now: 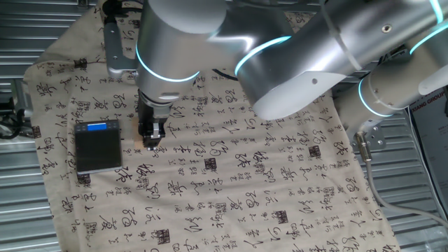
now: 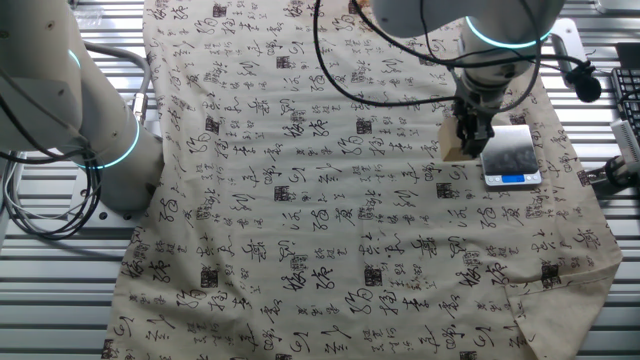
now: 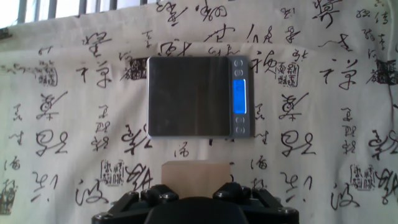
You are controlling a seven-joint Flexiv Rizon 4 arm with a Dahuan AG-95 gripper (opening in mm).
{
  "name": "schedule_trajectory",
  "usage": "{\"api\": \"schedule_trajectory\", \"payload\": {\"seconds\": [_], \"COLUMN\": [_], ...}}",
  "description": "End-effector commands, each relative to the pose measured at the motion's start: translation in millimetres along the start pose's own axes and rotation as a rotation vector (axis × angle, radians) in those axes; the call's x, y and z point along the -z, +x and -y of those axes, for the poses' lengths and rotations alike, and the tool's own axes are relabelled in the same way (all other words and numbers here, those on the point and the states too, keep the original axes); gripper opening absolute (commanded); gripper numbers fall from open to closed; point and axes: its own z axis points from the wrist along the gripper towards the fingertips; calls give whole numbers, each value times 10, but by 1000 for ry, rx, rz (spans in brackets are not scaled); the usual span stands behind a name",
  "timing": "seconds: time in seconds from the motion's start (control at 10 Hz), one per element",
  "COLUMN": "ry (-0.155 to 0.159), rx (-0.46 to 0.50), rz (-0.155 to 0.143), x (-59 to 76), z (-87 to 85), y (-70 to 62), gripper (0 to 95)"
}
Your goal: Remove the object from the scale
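The dark grey scale (image 3: 193,96) lies flat on the patterned cloth with its platform bare and its blue display (image 3: 239,96) lit on the right short edge. It also shows in one fixed view (image 1: 98,148) and in the other fixed view (image 2: 510,153). The tan wooden block (image 3: 196,171) is off the scale, just beside its long edge, between my fingers. My gripper (image 3: 196,186) is shut on the block, low over the cloth. The block (image 2: 454,146) shows to the left of the gripper (image 2: 470,135). In the first fixed view the gripper (image 1: 150,136) stands right of the scale.
A beige cloth with black calligraphy (image 1: 245,182) covers the table. The arm's large silver links (image 1: 294,56) hang over the far side. A second arm's base (image 2: 70,110) stands at the cloth's left edge. Slatted metal (image 2: 60,300) surrounds the cloth.
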Motion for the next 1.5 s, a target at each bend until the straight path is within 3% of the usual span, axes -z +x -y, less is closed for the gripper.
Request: {"api": "schedule_trajectory", "payload": {"seconds": [0.1, 1.0, 1.5], "ry": [-2, -1, -4], "rx": [0, 1, 1], "rz": [-5, -4, 5], "x": [17, 17, -55], "z": [-5, -5, 5], "y": [8, 20, 22], "gripper": [0, 0, 0]}}
